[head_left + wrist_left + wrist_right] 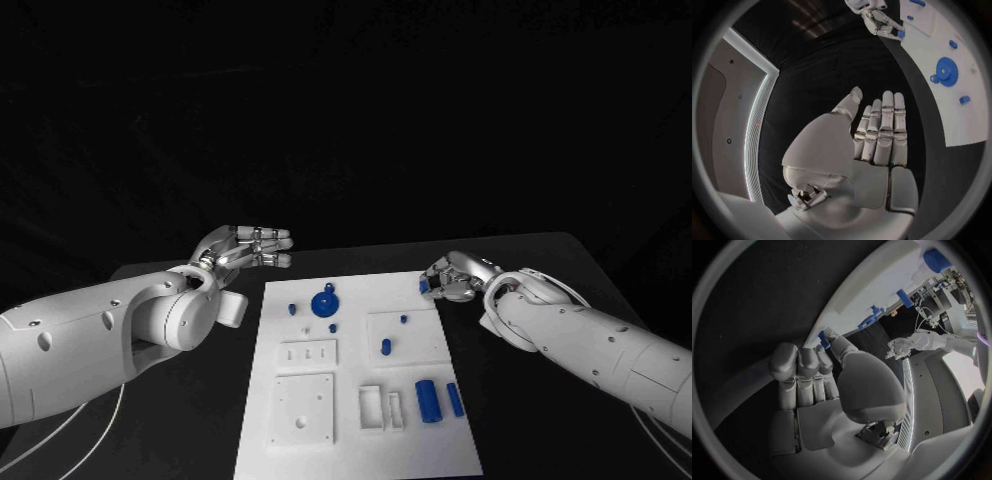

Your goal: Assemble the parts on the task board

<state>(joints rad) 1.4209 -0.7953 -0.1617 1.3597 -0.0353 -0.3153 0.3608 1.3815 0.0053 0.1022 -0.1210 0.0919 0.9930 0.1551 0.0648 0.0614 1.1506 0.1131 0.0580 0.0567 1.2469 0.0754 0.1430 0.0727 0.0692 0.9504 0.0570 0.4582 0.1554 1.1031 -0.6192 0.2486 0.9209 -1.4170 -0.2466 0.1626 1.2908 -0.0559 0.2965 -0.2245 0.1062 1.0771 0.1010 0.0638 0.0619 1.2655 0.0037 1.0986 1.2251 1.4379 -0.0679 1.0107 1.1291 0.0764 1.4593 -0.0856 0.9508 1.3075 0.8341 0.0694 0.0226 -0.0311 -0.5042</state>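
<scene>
Left hand: my left hand (248, 248) hovers over the black table (562, 262) just off the far left corner of the board, fingers stretched out straight and side by side, thumb apart, nothing in it; the left wrist view shows the same flat, empty palm (876, 135)

Right hand: my right hand (454, 277) sits at the far right edge of the board, fingers curled in; a small blue piece (426, 286) shows at my fingertips, pinched between thumb and fingers, right at the board's edge (824, 337)

Board: the white board (274, 440) lies in the middle of the table, long side running away from me

Gear: a blue gear (325, 301) lies near the far end of the board, between my two hands, apart from both

Small pieces: a little blue peg (293, 309) lies just left of the gear, another (333, 327) just nearer me, and an oval one (385, 347) sits on the raised square to the right

Cylinders: a thick blue cylinder (427, 399) and a thinner blue rod (456, 399) lie side by side near the board's right edge, close to me
</scene>
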